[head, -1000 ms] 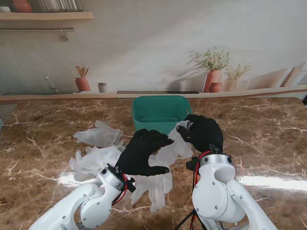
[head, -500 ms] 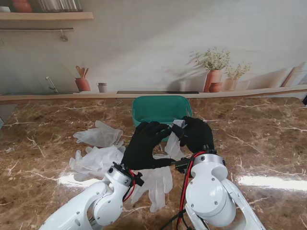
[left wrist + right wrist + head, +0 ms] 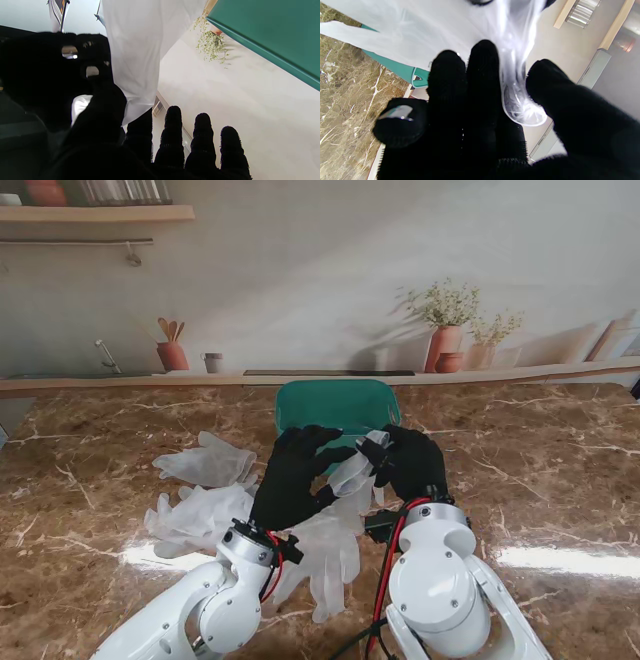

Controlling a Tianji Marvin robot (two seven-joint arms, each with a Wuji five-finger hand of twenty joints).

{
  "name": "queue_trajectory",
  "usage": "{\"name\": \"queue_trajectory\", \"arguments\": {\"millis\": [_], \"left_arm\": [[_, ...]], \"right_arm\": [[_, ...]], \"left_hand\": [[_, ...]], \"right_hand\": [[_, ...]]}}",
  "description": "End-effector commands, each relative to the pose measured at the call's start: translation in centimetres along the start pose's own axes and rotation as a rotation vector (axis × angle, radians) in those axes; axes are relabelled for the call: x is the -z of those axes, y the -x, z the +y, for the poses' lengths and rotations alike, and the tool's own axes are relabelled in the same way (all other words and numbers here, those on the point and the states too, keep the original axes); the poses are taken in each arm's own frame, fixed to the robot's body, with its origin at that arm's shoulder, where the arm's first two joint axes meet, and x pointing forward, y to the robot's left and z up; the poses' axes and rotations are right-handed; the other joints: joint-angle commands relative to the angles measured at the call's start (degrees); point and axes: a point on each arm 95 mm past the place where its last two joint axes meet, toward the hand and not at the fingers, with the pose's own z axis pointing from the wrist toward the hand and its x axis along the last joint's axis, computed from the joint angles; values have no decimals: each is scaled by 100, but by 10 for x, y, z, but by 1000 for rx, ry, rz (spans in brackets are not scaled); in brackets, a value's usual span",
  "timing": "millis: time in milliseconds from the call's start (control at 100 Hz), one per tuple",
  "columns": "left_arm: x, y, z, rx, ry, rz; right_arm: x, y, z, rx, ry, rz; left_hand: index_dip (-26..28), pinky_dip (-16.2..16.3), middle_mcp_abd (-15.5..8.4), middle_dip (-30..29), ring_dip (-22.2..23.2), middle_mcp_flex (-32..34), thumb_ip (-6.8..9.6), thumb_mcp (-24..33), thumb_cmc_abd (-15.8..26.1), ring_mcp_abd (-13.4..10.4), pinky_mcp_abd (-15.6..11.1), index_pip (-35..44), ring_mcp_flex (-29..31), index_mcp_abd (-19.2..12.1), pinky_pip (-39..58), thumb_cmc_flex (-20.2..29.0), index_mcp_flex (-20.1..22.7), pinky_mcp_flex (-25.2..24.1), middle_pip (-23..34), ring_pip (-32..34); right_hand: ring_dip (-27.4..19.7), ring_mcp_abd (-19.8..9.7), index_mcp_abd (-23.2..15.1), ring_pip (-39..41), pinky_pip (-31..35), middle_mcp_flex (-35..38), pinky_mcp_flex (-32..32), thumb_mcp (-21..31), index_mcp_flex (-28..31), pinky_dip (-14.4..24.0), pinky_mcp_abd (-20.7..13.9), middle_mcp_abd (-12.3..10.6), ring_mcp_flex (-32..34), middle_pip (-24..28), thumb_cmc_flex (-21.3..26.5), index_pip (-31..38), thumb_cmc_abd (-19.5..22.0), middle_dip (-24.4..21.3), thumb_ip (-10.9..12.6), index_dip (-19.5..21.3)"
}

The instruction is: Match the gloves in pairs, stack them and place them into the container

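With a translucent white glove point(image 3: 352, 473) between them, both of my hands are meeting at the centre of the stand's frame, just in front of the green container point(image 3: 335, 408). My right hand point(image 3: 410, 462) is pinching the glove's cuff end; in the right wrist picture the bunched film is sitting trapped between the thumb and the fingers point(image 3: 482, 75), with the rolled rim of the cuff poking out past them. My left hand point(image 3: 296, 476) is closing its thumb and first finger on the same glove, as the left wrist picture is showing, while the other three fingers point(image 3: 202, 135) are standing straight and apart, touching nothing.

The glove is hanging raised off the marble table point(image 3: 560, 480), its lower part draping toward another glove point(image 3: 325, 565) lying flat at centre-bottom of the frame between my two forearms. Two more gloves are lying at centre-left: one point(image 3: 207, 463) higher in the frame, one point(image 3: 195, 515) just beneath it and nearer to me.

The container is sitting at upper centre, against the far edge of the table. Much of its inside is showing in the stand view, and it looks empty.
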Motion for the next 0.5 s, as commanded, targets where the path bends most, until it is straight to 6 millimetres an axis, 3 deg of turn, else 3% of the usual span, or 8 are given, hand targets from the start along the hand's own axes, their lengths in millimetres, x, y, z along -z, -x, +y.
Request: {"name": "queue_trajectory", "arguments": {"millis": [0, 70, 130, 170, 230, 280, 390, 490], "left_arm": [[0, -3, -4, 23, -15, 6], [0, -3, -7, 40, -33, 9], [0, -4, -10, 69, -56, 4], [0, -4, -11, 96, -75, -2], [-1, -6, -12, 140, -103, -6], [-1, -7, -13, 177, -124, -12], [-1, -8, -15, 250, -139, -39], [-2, -8, -19, 312, -140, -64]], "right_arm": [[1, 5, -2, -13, -16, -28], [0, 7, -1, -11, -11, -33], [0, 8, -1, -11, -7, -37], [-1, 9, -1, -11, -6, -38], [-1, 10, 0, -11, -6, -39], [0, 11, 0, -8, -8, -38], [1, 15, 0, -3, -27, -32], [2, 21, 0, -2, -50, 1]], "left_hand": [[83, 133, -139, 117, 107, 273, 210, -1090, 564, -245, -216, 118, 36, -147, 154, 682, 124, -34, 113, 188], [134, 203, -177, 174, 192, 543, 230, -1396, 572, -220, -181, 206, 255, -167, 346, 942, 189, 16, 241, 349], [233, 293, -223, 313, 355, 1097, 294, -1344, 199, -135, -67, 479, 731, -239, 802, 1078, 391, 57, 496, 639], [240, 151, -254, 494, 521, 1648, 307, -1141, -167, -59, 47, 913, 1175, -340, 1353, 1100, 573, 60, 731, 889], [88, -211, -339, 1137, 731, 2637, 39, 242, -823, -1, 159, 1745, 1914, -541, 2104, 664, 936, 133, 926, 1329], [103, -279, -360, 1538, 857, 3193, -52, 765, -1058, 29, 238, 2123, 2295, -647, 2484, 574, 1162, 239, 891, 1615], [349, -296, -283, 1785, 1030, 3705, -135, 964, -1036, 61, 330, 2765, 2768, -839, 2919, 634, 1215, 431, 1200, 2005], [905, -368, -190, 1940, 1217, 3977, -194, 1110, -1054, 113, 393, 2693, 3041, -780, 3190, 699, 1190, 530, 1421, 2237]], "right_hand": [[-67, -116, -12, -29, 390, 315, 257, -75, -26, -93, -231, 47, 267, 69, -73, -4, 37, -91, -36, -77], [-76, -123, -14, -38, 390, 316, 257, -79, -26, -92, -231, 37, 265, 70, -66, 0, 33, -101, -32, -84], [-82, -125, -15, -45, 386, 315, 254, -78, -28, -92, -234, 35, 265, 69, -61, 4, 33, -110, -27, -88], [-85, -128, -15, -47, 381, 318, 250, -77, -29, -93, -238, 26, 266, 72, -57, 6, 32, -113, -23, -90], [-88, -129, -16, -50, 378, 315, 249, -80, -30, -93, -243, 26, 265, 73, -59, 10, 30, -118, -21, -93], [-90, -126, -49, -50, 371, 314, 245, -85, -38, -93, -251, 20, 267, 74, -60, 25, 25, -124, -20, -84], [-159, -133, -208, -225, 285, 293, 27, -100, -153, -66, -363, -19, 251, -12, -97, 55, 36, -160, -14, -43], [-98, -145, -390, -515, 50, 24, -664, -155, -552, 66, -521, -46, -173, -336, -120, -81, 60, -127, -9, -47]]}}
